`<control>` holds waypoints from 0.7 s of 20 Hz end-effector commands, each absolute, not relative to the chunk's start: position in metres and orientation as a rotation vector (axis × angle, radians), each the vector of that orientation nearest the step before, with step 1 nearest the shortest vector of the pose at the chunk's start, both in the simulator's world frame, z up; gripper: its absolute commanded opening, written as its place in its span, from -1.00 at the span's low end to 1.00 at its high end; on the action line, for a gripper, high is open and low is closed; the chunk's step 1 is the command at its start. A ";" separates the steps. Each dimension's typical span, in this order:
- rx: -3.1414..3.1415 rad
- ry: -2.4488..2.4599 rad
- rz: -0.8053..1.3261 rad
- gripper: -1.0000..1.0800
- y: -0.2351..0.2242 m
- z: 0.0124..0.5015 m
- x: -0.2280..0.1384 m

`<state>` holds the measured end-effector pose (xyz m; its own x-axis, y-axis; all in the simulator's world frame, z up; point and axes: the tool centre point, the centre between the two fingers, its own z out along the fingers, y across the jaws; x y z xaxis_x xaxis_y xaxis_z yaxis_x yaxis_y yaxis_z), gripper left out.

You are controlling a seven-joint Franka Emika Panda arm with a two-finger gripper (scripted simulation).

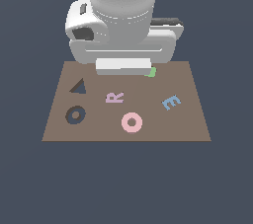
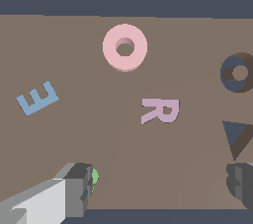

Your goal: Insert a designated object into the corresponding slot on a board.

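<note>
The pale-pink ring (image 1: 132, 122) (image 2: 125, 47) lies flat on the brown board (image 1: 148, 87) (image 2: 99, 134), near its front edge. The dark ring-shaped slot (image 1: 75, 115) (image 2: 237, 72) with a brown centre sits toward the exterior view's left, apart from the ring. My gripper (image 2: 158, 181) hangs over the board's far edge, well back from the ring. It is open wide, with nothing between its fingers (image 2: 74, 186). In the exterior view the arm's white hand (image 1: 123, 65) hides the fingers.
A lilac R (image 1: 115, 97) (image 2: 159, 110) lies between my gripper and the ring. A blue E (image 1: 171, 102) (image 2: 38, 98) lies toward the exterior view's right. A dark triangular recess (image 1: 79, 87) (image 2: 237, 139) sits behind the slot. A small green mark (image 1: 152, 72) (image 2: 94, 176) shows beside one finger.
</note>
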<state>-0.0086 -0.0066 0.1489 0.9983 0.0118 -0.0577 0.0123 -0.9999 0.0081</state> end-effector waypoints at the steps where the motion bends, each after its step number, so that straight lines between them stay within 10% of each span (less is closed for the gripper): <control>1: 3.132 0.019 -0.090 0.92 -0.007 0.149 -0.009; 14: 3.128 0.204 -0.071 0.92 -0.008 0.126 0.015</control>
<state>0.0103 -0.0076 0.1308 0.9933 0.1054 -0.0474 0.1057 -0.9944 0.0041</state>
